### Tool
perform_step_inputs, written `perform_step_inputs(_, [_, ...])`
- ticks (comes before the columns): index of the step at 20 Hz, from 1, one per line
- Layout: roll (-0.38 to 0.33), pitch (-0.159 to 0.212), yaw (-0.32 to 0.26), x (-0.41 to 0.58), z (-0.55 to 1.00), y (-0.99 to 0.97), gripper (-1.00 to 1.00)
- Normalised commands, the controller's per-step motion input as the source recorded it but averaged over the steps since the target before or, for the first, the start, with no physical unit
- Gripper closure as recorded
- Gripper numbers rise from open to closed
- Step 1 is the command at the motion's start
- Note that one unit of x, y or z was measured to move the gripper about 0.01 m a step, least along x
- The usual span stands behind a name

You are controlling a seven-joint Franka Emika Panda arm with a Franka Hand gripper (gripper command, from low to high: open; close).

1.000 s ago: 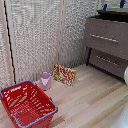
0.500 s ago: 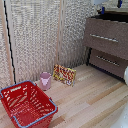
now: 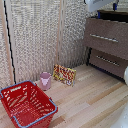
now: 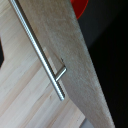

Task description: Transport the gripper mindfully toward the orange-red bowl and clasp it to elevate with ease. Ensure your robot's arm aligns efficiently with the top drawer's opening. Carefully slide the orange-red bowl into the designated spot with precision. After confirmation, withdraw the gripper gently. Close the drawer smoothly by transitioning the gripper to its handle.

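At the upper edge of the wrist view, a sliver of the orange-red bowl [image 4: 80, 6] shows, glossy and curved, lying in the dark space behind the top drawer [image 4: 75, 55] front, so it appears to sit inside the open drawer. The drawer front is a dull brown wood-grain panel running diagonally across the frame. Its handle [image 4: 39, 47] is a slim silver bar with a ridged end, held off the panel by a short post. Pale wood plank floor fills the lower left of this view.

In the exterior view, the dresser stands at the upper right, its top drawer and bar handle [image 3: 105, 38] visible. The tool [image 3: 107, 5] is only partly seen at the top edge, white with a dark tip; I cannot tell whether its fingers are open or closed.

Judging from this, the drawer is not yet closed. A push that lands off the handle could slip off the thin round bar, or jolt the light bowl.

At lower left sits a red mesh basket [image 3: 25, 102] with a blue rim, a small pink cup [image 3: 45, 80] near it.
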Motion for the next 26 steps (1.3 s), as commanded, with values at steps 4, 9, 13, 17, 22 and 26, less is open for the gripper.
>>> perform_step_inputs(4, [-0.375,0.059,0.051,0.033,-0.19,0.24,-1.0])
perform_step_inputs(9, [-0.375,0.116,0.045,-0.059,-0.08,0.21,-1.0])
perform_step_inputs(13, [-0.375,0.157,0.046,-0.161,-0.05,0.22,-1.0])
perform_step_inputs(17, [-0.375,0.177,0.045,-0.165,-0.05,0.25,-1.0])
perform_step_inputs(22, [-0.375,0.171,0.042,-0.113,-0.1,0.28,-1.0])
perform_step_inputs(26, [-0.375,0.153,0.05,-0.031,-0.16,0.28,-1.0])
